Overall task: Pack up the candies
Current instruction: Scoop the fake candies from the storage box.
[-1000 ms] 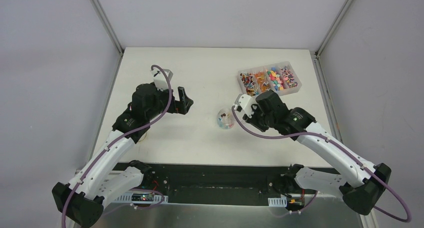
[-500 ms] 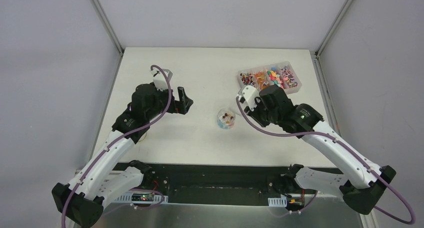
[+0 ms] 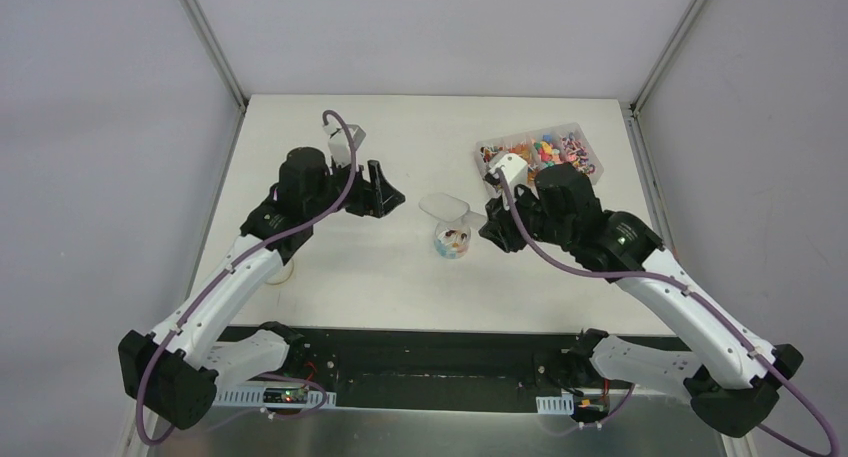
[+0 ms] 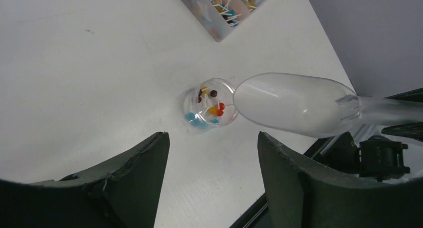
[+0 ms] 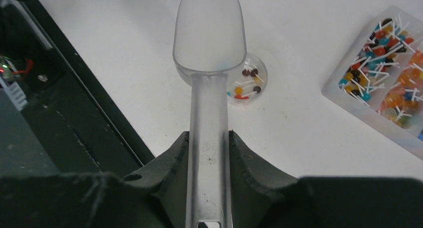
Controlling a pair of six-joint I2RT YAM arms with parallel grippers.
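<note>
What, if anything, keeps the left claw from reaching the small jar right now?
Probably nothing; yes, it looks reachable. The left claw is open and pointed at the jar, with only bare table between. The one snag is the scoop, held by the right claw, hanging by the jar's rim.
</note>
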